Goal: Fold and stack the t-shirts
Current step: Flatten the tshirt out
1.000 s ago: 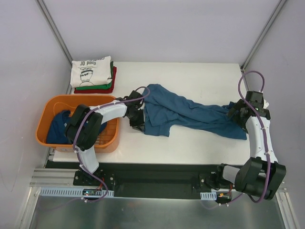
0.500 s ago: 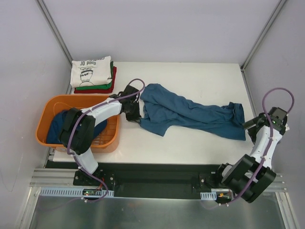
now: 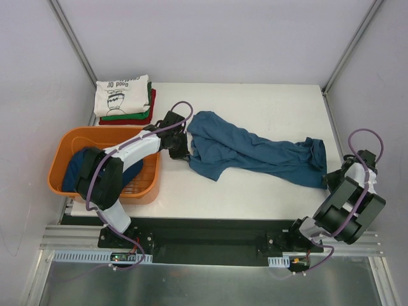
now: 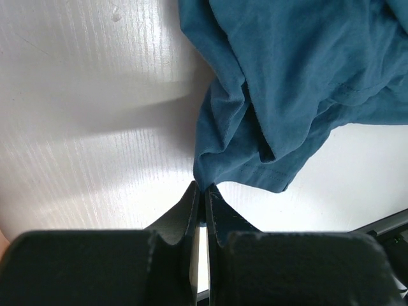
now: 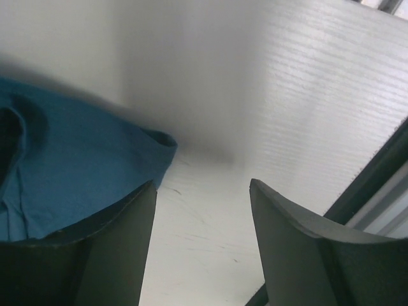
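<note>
Top external view is showing the blue shirt [image 3: 255, 150] lying crumpled in a long band across the table [image 3: 268, 102], from middle left toward the right edge. The left gripper [image 3: 181, 152] is sitting at the band's left end with its jaws pressed together. The left wrist view is showing the hem corner running right into the tips, so it is probably pinching that corner to anchor or drag the cloth. The right gripper [image 3: 333, 181] is hanging just off the shirt's right end, beside the table's right edge, jaws apart around nothing, likely free to choose a hold. The stack [image 3: 124, 97] of folded shirts is sitting at the far left corner, and the tub [image 3: 60, 185], holding a second shirt [image 3: 76, 169], is crowding the left arm's near side. Bare table is showing beyond and in front of the band, giving room to spread it flat.
</note>
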`<state>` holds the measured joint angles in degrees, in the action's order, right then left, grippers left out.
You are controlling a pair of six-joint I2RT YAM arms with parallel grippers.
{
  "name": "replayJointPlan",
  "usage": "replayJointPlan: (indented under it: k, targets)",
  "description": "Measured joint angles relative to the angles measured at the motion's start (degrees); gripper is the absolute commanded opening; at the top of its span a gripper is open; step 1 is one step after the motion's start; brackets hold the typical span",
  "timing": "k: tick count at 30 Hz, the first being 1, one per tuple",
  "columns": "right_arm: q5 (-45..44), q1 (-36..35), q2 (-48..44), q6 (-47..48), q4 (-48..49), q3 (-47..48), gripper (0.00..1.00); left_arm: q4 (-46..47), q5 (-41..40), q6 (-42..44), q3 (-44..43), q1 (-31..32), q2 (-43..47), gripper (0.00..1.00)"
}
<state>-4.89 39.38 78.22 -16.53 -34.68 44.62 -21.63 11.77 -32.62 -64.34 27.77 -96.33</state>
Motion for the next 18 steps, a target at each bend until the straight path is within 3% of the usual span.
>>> replayJointPlan:
  k: [5, 14, 18]
  targets:
    - [-0.6, -2.1, 4.3, -1.1, 3.8, 0.1, 0.58, 0.3, 0.2, 0.0, 0.0, 0.0, 0.4, 0.0]
    - [-3.8, -5.6, 9.0, -2.1, 2.9, 2.7, 0.4, 0.3, 0.2, 0.0, 0.0, 0.0, 0.4, 0.0]
    - [-3.7, -5.9, 10.4, -2.1, 2.6, 4.0, 0.17, 0.3, 0.2, 0.0, 0.0, 0.0, 0.4, 0.0]
